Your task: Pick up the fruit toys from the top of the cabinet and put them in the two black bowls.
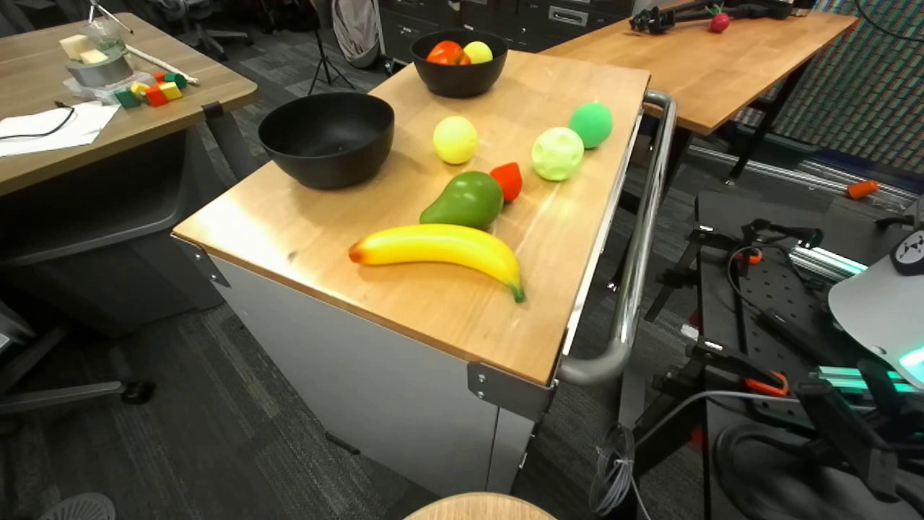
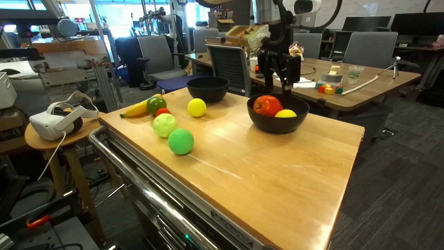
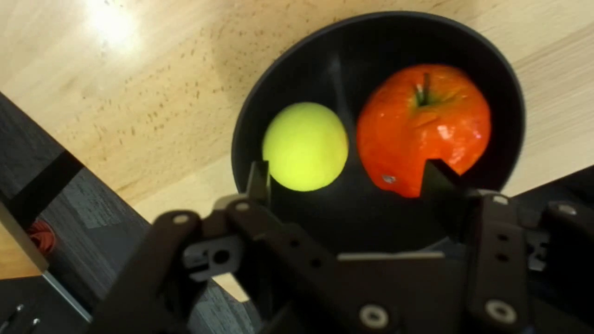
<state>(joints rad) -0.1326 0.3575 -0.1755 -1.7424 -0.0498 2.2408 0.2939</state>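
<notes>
On the cabinet [image 2: 270, 194], along the edge opposite its metal rail [image 1: 648, 224], a part-filled black bowl [image 2: 274, 125] and an unfilled black bowl [image 1: 325, 170] are standing.
The hand [image 3: 348, 178] is hovering over the part-filled bowl, spread and gripping nothing. A toy banana [image 1: 440, 244] is lying near the short edge past the unfilled bowl; a toy apple [image 3: 420, 125] is resting in the part-filled one. Probably the next move is turning on the loose yellow ball [image 1: 455, 140]: round, it is lying from the hand toward the rail and the banana's edge.
</notes>
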